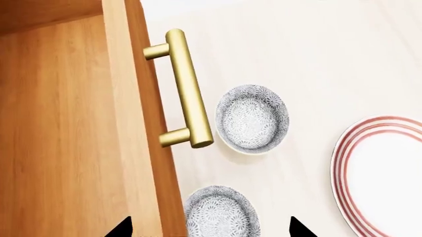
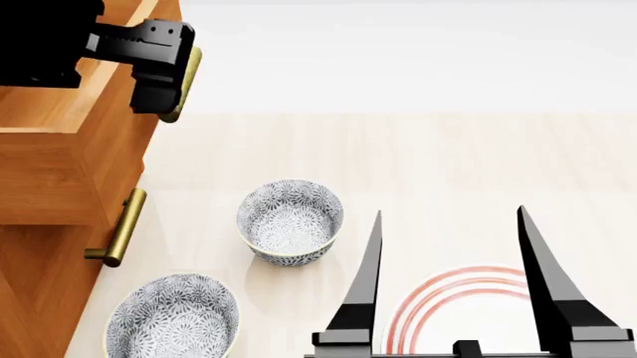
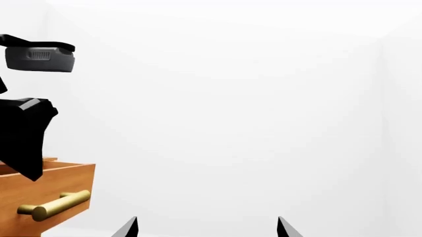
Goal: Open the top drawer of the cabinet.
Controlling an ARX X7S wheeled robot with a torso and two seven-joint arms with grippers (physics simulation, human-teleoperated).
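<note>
The orange-brown cabinet (image 2: 50, 179) stands at the left of the head view. Its top drawer (image 1: 132, 98) is pulled out, and the lighter wood inside (image 1: 53, 123) shows. The drawer's brass bar handle (image 1: 188, 89) is free, also seen in the right wrist view (image 3: 56, 203). My left gripper (image 1: 209, 228) is open above the drawer front, one fingertip over the inside and one beyond the front. In the head view the left gripper (image 2: 159, 101) partly hides that handle. My right gripper (image 2: 448, 224) is open and empty, low in front.
The lower drawer's brass handle (image 2: 119, 227) is on the cabinet front. Two grey patterned bowls (image 2: 291, 220) (image 2: 174, 317) sit on the pale table (image 2: 448, 149) close to the cabinet. A white plate with red rings (image 2: 463, 309) lies under my right gripper.
</note>
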